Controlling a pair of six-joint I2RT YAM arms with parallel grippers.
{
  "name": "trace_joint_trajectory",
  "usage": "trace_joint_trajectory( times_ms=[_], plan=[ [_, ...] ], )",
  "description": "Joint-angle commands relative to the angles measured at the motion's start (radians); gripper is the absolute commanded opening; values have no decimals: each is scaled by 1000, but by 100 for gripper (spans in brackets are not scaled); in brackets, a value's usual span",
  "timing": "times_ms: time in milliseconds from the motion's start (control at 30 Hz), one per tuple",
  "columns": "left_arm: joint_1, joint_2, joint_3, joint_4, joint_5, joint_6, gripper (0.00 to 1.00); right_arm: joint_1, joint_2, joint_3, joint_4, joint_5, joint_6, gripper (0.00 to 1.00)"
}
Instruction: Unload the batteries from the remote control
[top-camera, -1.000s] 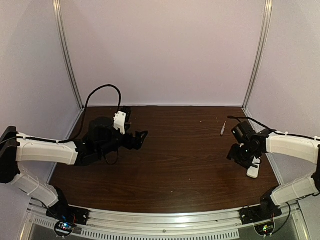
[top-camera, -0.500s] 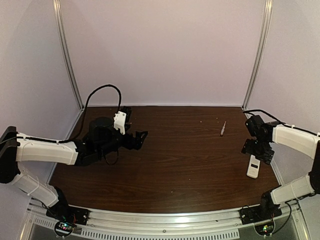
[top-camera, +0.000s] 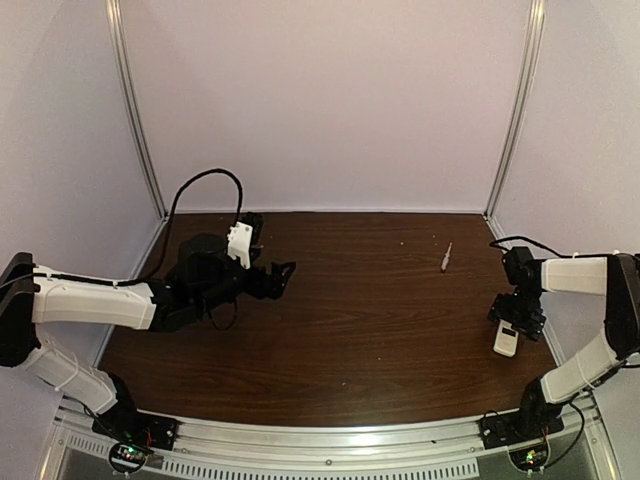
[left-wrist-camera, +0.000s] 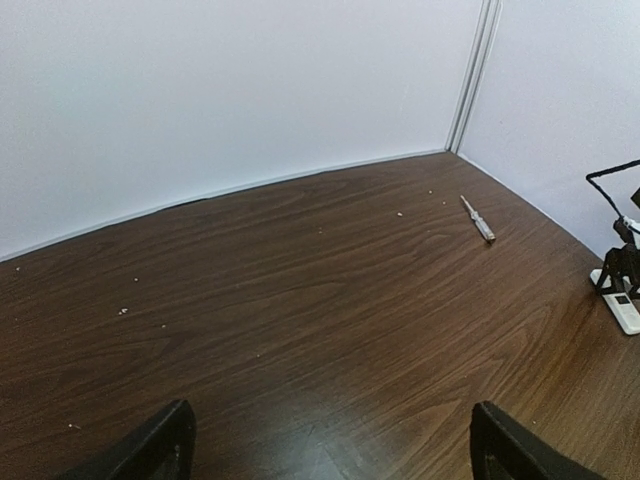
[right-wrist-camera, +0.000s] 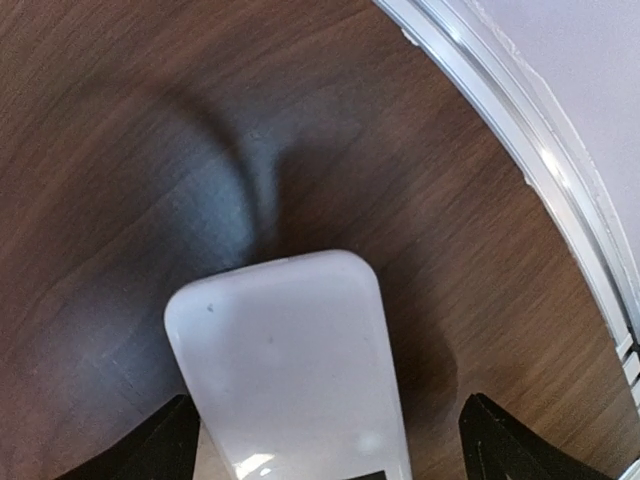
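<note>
The remote control (top-camera: 506, 342) is a small white bar lying flat near the table's right edge, also seen in the left wrist view (left-wrist-camera: 626, 309). In the right wrist view its rounded white end (right-wrist-camera: 285, 355) fills the lower middle of the frame, with a dark window at the bottom edge. My right gripper (top-camera: 517, 318) (right-wrist-camera: 335, 445) points down over it, open, one finger on each side of the bar. The left finger is close against its edge and the right finger stands apart. The batteries are hidden. My left gripper (top-camera: 285, 270) (left-wrist-camera: 335, 450) hovers open over the left half of the table, holding nothing.
A slim silvery stick (top-camera: 446, 257) (left-wrist-camera: 478, 218) lies at the back right of the dark wooden table (top-camera: 370, 320). The metal frame rail (right-wrist-camera: 540, 160) runs close beside the remote. White walls close in the back and sides.
My right gripper has swung right and toward the table's right edge, opened wider, and come down over the remote's end. The left arm has not moved.
</note>
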Motion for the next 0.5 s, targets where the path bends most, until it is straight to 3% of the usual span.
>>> trace_joint_trajectory(
  times_ms=[0,200,467],
  plan=[
    [-3,12,33,4,-8,18,98,-21,35,-29,106,-82,-34,90],
    [-3,13,35,2,-8,20,97,-27,48,-32,106,-63,-29,77],
    [-3,17,37,1,-6,21,97,-27,-20,-90,113,-71,-35,36]
  ],
)
